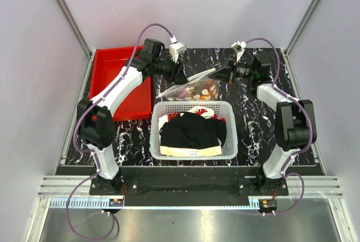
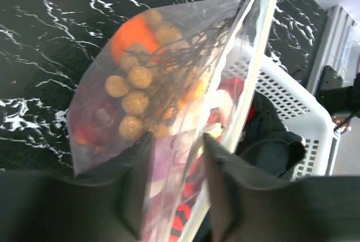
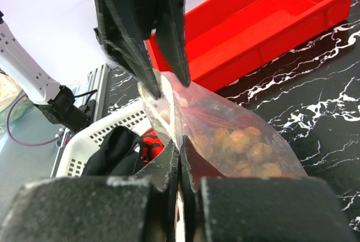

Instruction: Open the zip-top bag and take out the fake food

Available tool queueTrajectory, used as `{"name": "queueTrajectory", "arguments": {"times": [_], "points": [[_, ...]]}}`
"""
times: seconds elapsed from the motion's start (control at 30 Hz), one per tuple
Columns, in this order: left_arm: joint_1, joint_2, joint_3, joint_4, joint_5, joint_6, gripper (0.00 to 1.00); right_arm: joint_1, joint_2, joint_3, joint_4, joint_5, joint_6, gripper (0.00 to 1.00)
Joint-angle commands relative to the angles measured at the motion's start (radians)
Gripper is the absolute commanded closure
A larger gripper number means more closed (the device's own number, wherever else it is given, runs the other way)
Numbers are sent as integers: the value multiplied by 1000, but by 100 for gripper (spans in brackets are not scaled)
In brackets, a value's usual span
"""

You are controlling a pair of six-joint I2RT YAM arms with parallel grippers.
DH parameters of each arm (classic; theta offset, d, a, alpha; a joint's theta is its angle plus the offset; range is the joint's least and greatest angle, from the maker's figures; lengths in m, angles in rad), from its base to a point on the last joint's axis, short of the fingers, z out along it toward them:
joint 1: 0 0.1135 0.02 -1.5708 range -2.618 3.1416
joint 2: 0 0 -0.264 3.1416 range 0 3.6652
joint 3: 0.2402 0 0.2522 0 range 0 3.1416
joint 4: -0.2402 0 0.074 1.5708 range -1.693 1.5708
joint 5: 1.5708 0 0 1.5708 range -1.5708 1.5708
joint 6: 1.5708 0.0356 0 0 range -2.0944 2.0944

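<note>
black marbled worktop between pale walls. the zip-top bag hangs lifted just beyond the white basket, stretched between both tools. the left tool is closing on one end of its mouth and the right tool is clamped nearly flat on the film at the other. the film looks thin, slick and crinkly, with the fake food sagging loose inside, so the stiffer zip strip is probably the best hold. the basket rim is close below. there is freer room toward the far edge, and the red bin lies left.

Clear, crinkly plastic zip-top bag; glossy red plastic bin
</note>
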Motion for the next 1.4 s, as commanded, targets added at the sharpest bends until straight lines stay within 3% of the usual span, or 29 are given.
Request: {"name": "queueTrajectory", "arguments": {"times": [0.0, 0.07, 0.13, 0.17, 0.2, 0.23, 0.37, 0.4, 0.53, 0.6, 0.9, 1.13, 1.37], "points": [[-4, 14, 18, 30, 51, -19, 86, 21, -12, 51, -42, 63, -7, 85], [-4, 14, 32, 30, 34, -36, 95, 36, -28, 70, -199, 165, -36, 69], [-4, 9, 45, 48, -9, -83, 100, 47, -47, 123, -362, 336, -69, 64], [-4, 6, 49, 60, -27, -104, 100, 64, -73, 136, -485, 392, -74, 59], [-4, 3, 52, 98, -79, -130, 100, 70, -87, 150, -537, 543, -67, 55], [-2, -3, 49, 120, -106, -188, 100, 73, -103, 159, -587, 622, 11, 51], [-2, -12, 41, 226, -178, -321, 100, 75, -129, 217, -842, 787, 136, 32], [-2, -14, 35, 258, -204, -342, 100, 75, -132, 252, -886, 852, 146, 22], [-2, -26, 0, 329, -256, -449, 100, 75, -178, 259, -978, 970, 182, 12], [-2, -32, -19, 356, -267, -471, 100, 75, -221, 240, -986, 1026, 203, 0], [-4, -60, -80, 434, -264, -534, 100, 185, -219, 275, -1010, 1026, 246, 0], [-7, -71, -88, 431, -271, -533, 100, 273, -131, 364, -1043, 1102, 234, 7], [-5, -78, -86, 430, -281, -530, 100, 288, -81, 357, -1053, 1126, 229, 26]]}}
